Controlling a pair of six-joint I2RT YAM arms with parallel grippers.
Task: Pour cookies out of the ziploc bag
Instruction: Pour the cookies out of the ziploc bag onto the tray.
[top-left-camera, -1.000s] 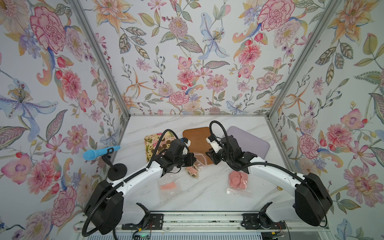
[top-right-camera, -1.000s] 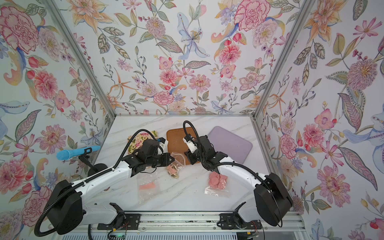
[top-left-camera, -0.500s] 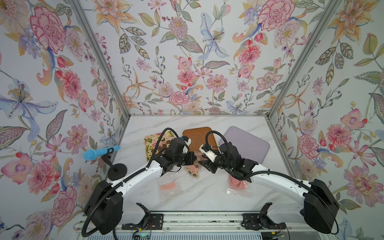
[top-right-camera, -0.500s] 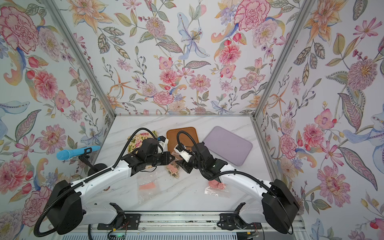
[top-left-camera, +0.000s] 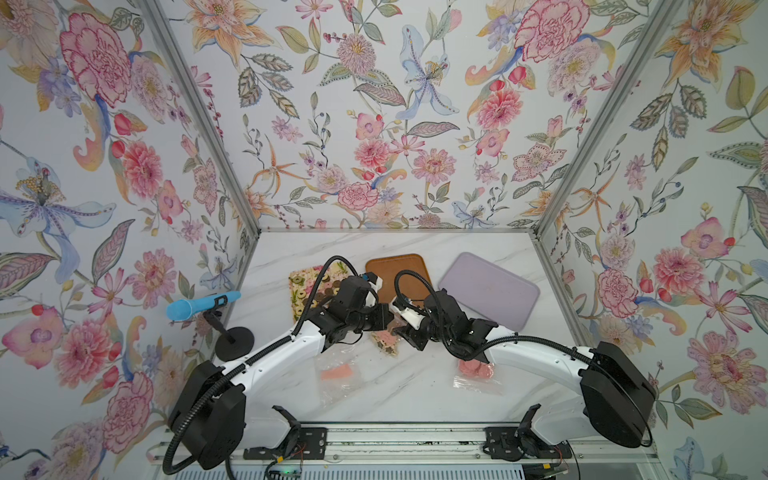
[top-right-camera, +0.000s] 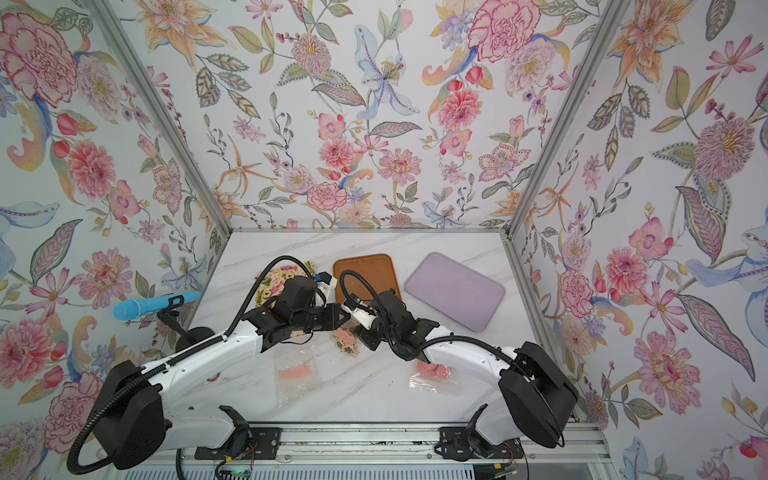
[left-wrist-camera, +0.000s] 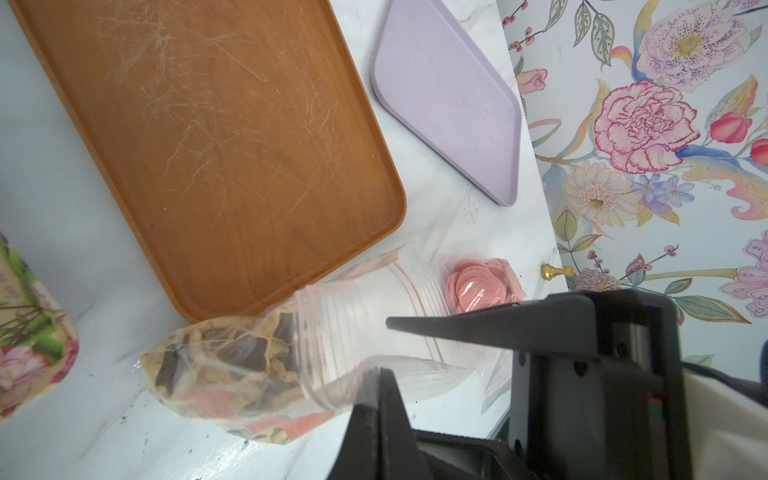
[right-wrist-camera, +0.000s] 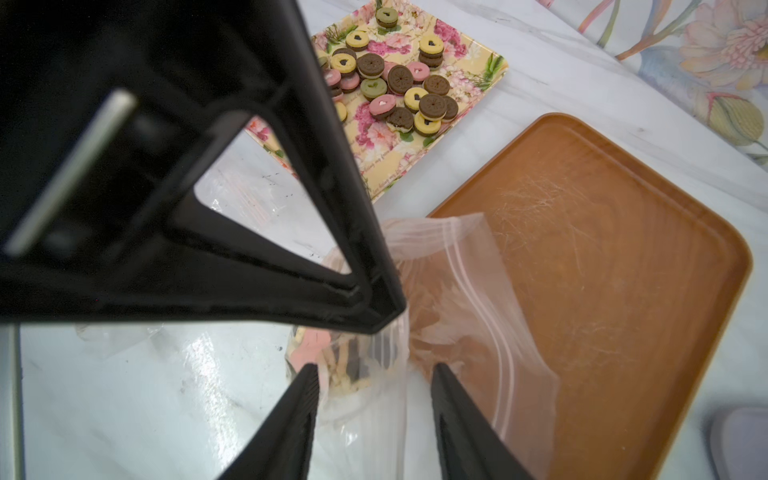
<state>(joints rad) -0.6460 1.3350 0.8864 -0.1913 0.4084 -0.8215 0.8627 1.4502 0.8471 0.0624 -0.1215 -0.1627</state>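
Pinches the rim of the ziploc bag (left-wrist-camera: 291, 357) in the left hand (left-wrist-camera: 386, 351), holds the right hand (right-wrist-camera: 376, 370) spread astride its mouth, risks spilling cookies (left-wrist-camera: 224, 365) onto the surface (left-wrist-camera: 50, 199) through a slipped grip.

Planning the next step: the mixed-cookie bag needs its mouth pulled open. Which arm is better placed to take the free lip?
Right, probably. The right gripper stands open with a loose lip of the ziploc bag between its jaws; the left gripper is shut on the other lip.

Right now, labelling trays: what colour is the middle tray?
Middle tray: wood-grain brown; best in left wrist view.
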